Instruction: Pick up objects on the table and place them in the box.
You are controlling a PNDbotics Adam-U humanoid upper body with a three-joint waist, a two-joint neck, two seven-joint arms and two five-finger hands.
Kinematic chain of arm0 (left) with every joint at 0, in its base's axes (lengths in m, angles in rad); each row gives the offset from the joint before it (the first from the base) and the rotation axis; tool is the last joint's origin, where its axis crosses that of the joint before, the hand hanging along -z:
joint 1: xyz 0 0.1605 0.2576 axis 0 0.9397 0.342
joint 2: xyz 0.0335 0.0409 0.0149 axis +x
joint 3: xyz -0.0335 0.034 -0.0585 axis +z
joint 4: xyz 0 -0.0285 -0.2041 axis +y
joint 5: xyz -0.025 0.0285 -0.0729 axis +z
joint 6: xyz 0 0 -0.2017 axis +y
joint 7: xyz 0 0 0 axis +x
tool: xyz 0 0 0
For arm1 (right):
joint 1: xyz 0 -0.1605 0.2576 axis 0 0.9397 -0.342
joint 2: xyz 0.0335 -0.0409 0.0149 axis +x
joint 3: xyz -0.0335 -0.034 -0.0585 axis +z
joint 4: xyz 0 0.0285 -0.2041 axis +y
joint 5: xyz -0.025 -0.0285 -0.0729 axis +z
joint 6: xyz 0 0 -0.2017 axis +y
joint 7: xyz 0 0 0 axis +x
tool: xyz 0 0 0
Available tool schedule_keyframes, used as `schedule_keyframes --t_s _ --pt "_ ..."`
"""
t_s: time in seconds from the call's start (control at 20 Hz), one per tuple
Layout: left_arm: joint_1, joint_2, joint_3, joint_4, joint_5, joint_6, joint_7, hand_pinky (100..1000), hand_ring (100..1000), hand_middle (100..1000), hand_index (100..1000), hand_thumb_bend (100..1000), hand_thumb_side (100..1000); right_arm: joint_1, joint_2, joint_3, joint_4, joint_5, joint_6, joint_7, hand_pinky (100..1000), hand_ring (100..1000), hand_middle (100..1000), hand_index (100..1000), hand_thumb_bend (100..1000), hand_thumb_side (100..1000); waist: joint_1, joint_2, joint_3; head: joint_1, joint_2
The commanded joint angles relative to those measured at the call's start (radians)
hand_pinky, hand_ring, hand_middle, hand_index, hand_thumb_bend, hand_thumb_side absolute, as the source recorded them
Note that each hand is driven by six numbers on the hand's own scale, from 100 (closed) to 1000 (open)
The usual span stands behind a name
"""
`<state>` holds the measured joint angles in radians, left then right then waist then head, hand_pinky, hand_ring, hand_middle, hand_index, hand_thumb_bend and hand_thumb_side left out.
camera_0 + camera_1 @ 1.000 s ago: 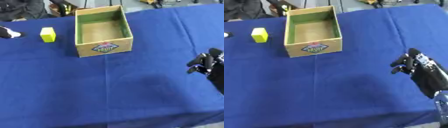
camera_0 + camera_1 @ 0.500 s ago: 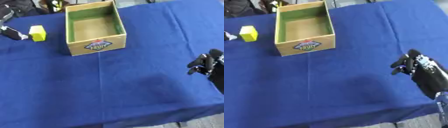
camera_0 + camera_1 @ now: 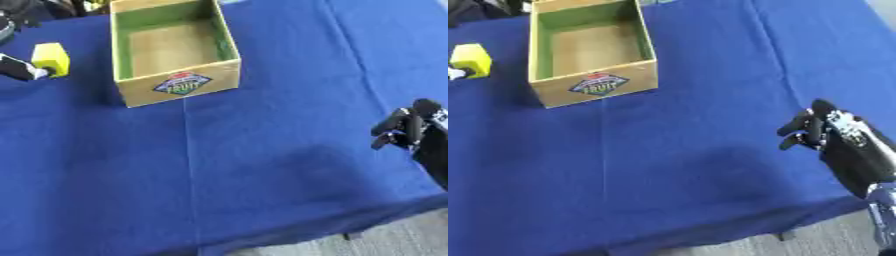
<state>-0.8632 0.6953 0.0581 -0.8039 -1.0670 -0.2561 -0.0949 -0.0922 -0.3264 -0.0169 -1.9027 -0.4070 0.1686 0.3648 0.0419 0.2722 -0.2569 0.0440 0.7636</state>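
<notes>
Deep blue cloth (image 3: 262, 165) covers the whole table, one plain colour edge to edge. Near the far edge sits the box (image 3: 179, 87), tan cardboard outside, green on the inner walls, a blue, red and white label on its front. By the far left corner, a bright yellow block (image 3: 51, 58). Right hand (image 3: 833, 137): black with silver.
</notes>
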Motion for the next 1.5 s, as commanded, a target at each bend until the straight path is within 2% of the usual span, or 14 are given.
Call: schedule_keyframes --t_s 0.05,0.55,0.75,0.85,0.9,0.95,1.1,1.35,1.45,1.5 --pt "-0.012 0.053 0.015 -0.011 0.015 0.002 0.007 756 794 789 874 523 299 -0.012 -0.006 0.0 -0.023 0.01 -0.003 0.005 539 619 488 354 100 616 -0.002 -0.01 -0.004 -0.003 -0.011" --pt "-0.008 0.059 0.013 -0.018 0.044 -0.005 0.02 750 784 770 861 486 284 -0.022 0.004 0.004 -0.026 0.025 -0.002 0.011 539 618 488 353 100 616 -0.001 0.019 -0.023 -0.003 -0.018" --pt "-0.007 0.05 0.003 -0.026 0.054 -0.019 0.004 737 751 726 842 468 277 -0.028 0.007 0.006 -0.026 0.028 0.0 0.014 539 618 488 353 100 616 0.002 0.026 -0.029 -0.003 -0.017" --pt "-0.005 0.045 -0.001 -0.028 0.058 -0.023 -0.012 702 681 639 816 430 251 -0.029 0.007 0.006 -0.026 0.028 0.001 0.015 539 618 488 353 100 616 0.003 0.027 -0.031 -0.004 -0.016" --pt "-0.004 0.043 -0.003 -0.028 0.061 -0.023 -0.021 684 623 575 800 387 208 -0.03 0.007 0.006 -0.026 0.028 0.001 0.015 539 618 487 353 100 616 0.004 0.027 -0.031 -0.004 -0.016" --pt "-0.003 0.041 -0.004 -0.028 0.063 -0.021 -0.031 674 602 556 793 365 192 -0.03 0.007 0.006 -0.026 0.028 0.002 0.015 539 618 487 353 100 616 0.005 0.026 -0.031 -0.004 -0.016" --pt "0.002 0.037 -0.008 -0.026 0.072 -0.009 -0.058 580 458 475 740 271 120 -0.031 0.006 0.006 -0.025 0.025 0.003 0.014 539 618 487 354 100 616 0.005 0.021 -0.031 -0.004 -0.016" --pt "0.013 0.034 -0.007 -0.036 0.089 0.022 -0.046 447 341 361 634 161 100 -0.029 0.003 0.006 -0.023 0.018 0.004 0.013 539 618 487 354 100 615 0.004 0.007 -0.024 -0.007 -0.013" --pt "0.015 0.035 -0.007 -0.045 0.113 0.028 -0.036 428 323 345 608 142 100 -0.027 0.0 0.006 -0.022 0.012 0.004 0.011 539 618 487 354 100 615 0.003 -0.002 -0.018 -0.008 -0.012" --pt "0.017 0.035 -0.008 -0.051 0.131 0.027 -0.035 425 319 341 598 100 358 -0.026 -0.002 0.005 -0.021 0.01 0.004 0.01 539 618 487 354 100 615 0.003 -0.007 -0.016 -0.008 -0.011"
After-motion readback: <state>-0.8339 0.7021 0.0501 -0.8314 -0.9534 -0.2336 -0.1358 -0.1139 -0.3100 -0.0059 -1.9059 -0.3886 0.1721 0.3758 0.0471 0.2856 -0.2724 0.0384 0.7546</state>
